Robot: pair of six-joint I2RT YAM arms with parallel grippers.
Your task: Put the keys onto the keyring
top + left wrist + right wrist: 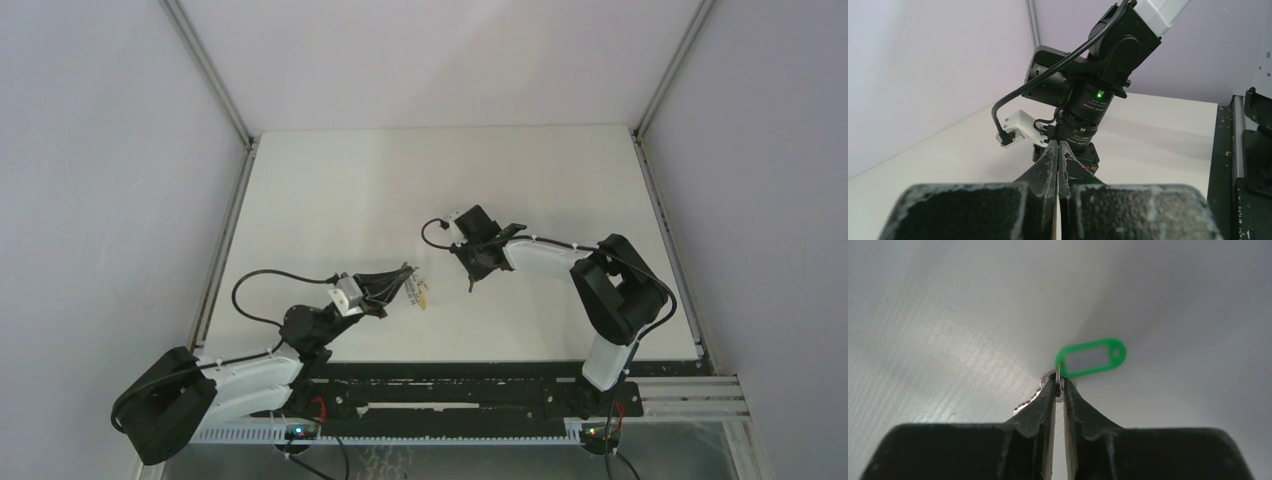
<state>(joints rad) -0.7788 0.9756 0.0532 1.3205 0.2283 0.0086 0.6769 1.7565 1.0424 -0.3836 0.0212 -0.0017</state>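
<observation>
The green key (1090, 357) lies on the white table, its green plastic head just past my right gripper (1059, 386). The toothed metal blade (1024, 403) peeks out left of the fingers. The jaws stand almost together, with the key's small wire loop loose under the tips. From above, my right gripper (471, 282) points down at the table and hides the green key. My left gripper (408, 280) is shut and holds the thin grey keyring (417, 284) edge-on. The yellow key (424, 295) hangs at its tips. In the left wrist view my left gripper (1058, 150) has its jaws pressed together on a pale sliver.
The two grippers are about a hand's width apart in the middle of the white table (330, 190). The right arm's wrist (1093, 100) fills the left wrist view straight ahead. Grey walls close in the sides and a black rail (450, 385) runs along the near edge.
</observation>
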